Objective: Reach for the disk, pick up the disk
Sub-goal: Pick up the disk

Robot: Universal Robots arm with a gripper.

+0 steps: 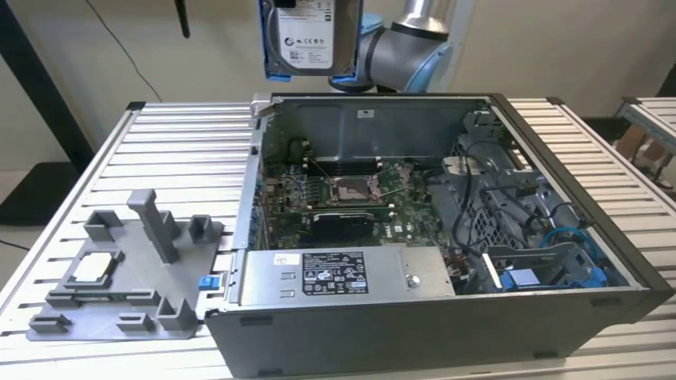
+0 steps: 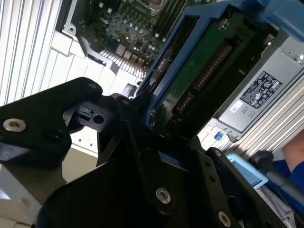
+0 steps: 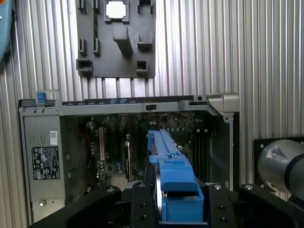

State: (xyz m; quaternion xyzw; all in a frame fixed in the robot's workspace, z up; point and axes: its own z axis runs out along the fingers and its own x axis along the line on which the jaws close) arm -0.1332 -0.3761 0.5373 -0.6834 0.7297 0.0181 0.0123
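Aluminium slatted table (image 1: 169,150), beige wall (image 1: 85,47), hand (image 3: 178,209) clamped on disk (image 1: 309,36) above open computer case (image 1: 423,332)

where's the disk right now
In the exterior view the disk is up in the air at the top edge, above the far wall of the open computer case, to the exterior view's left of the robot arm.
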